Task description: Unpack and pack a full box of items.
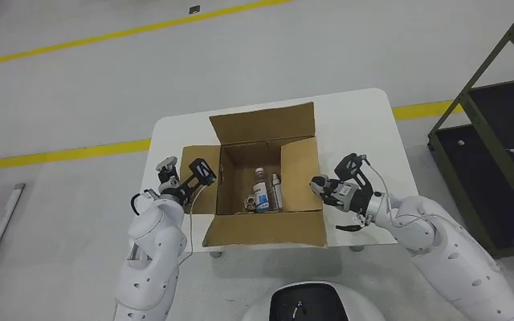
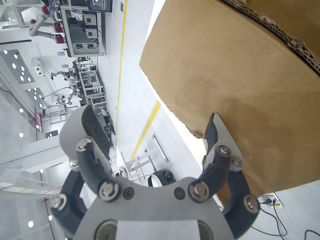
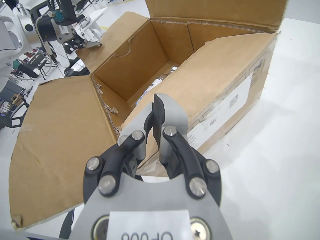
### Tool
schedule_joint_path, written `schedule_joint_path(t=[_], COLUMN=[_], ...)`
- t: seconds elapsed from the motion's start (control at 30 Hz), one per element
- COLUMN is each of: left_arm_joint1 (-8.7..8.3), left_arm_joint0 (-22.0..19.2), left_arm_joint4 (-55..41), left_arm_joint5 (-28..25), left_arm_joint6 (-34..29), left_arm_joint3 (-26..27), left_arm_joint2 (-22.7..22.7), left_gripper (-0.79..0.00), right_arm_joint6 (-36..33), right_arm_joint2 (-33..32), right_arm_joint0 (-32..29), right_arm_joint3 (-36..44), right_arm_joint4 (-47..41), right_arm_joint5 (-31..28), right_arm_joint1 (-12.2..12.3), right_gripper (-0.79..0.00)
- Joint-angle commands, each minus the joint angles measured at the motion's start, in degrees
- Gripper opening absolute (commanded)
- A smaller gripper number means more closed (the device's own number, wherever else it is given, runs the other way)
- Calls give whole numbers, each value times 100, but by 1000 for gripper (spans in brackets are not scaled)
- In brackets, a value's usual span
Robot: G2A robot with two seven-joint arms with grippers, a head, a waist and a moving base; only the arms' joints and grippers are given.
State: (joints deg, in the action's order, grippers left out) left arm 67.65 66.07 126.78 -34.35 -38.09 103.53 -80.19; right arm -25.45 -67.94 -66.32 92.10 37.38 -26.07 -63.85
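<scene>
- Near flap: folded out toward the robot and reaching the worktop edge. Risk: an arm passing over it could catch it and drag the box toward that edge.
- Right flap and left flap: the creases look torn and frayed. Risk: a hard pull or push may rip them further, or a released flap may swing back over the opening.
- Bottles: a few lie low on the box floor, with deep walls around them. Risk: a claw going down for them could snag a wall or flap. The box looks lightly loaded, so a sideways tug could slide or tip it.
- Far flap: standing up and leaning back. Risk is low, though it could fall forward if the box is jolted.
- Right claw: pads pressed almost together at the outer edge of the right flap. Whether cardboard sits between the pads cannot be told. It holds nothing else.
- Left claw: spread wide and empty. One finger rests against the ragged corner of the left flap and the other stands clear in the air.
- Box position: mid-worktop, with three flaps open and the right flap folded in over part of the opening.
</scene>
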Motion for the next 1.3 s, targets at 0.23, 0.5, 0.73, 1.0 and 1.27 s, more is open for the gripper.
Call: schedule_joint_path(t=[0.23,0.5,0.73,1.0,1.27], left_arm_joint1=[12,22,108,220,355], left_arm_joint0=[12,-73,-264,-466,-838], left_arm_joint4=[-30,-45,-925,-1793,-3001], left_arm_joint5=[18,4,281,122,-378], left_arm_joint6=[-20,-12,289,594,849], left_arm_joint3=[42,528,984,1086,683], left_arm_joint2=[-32,-55,109,840,1623], left_gripper=[0,0,0,0,0], right_arm_joint6=[7,420,762,888,924], right_arm_joint2=[-9,-354,-1043,-1625,-1650], right_arm_joint0=[-69,-314,-819,-1399,-1660], right_arm_joint3=[85,538,947,969,914], right_arm_joint4=[18,-78,-207,-266,1], right_arm_joint5=[47,-62,-133,-103,-14], right_arm_joint1=[1,40,128,197,205], right_gripper=[-785,-785,-785,-785,-785])
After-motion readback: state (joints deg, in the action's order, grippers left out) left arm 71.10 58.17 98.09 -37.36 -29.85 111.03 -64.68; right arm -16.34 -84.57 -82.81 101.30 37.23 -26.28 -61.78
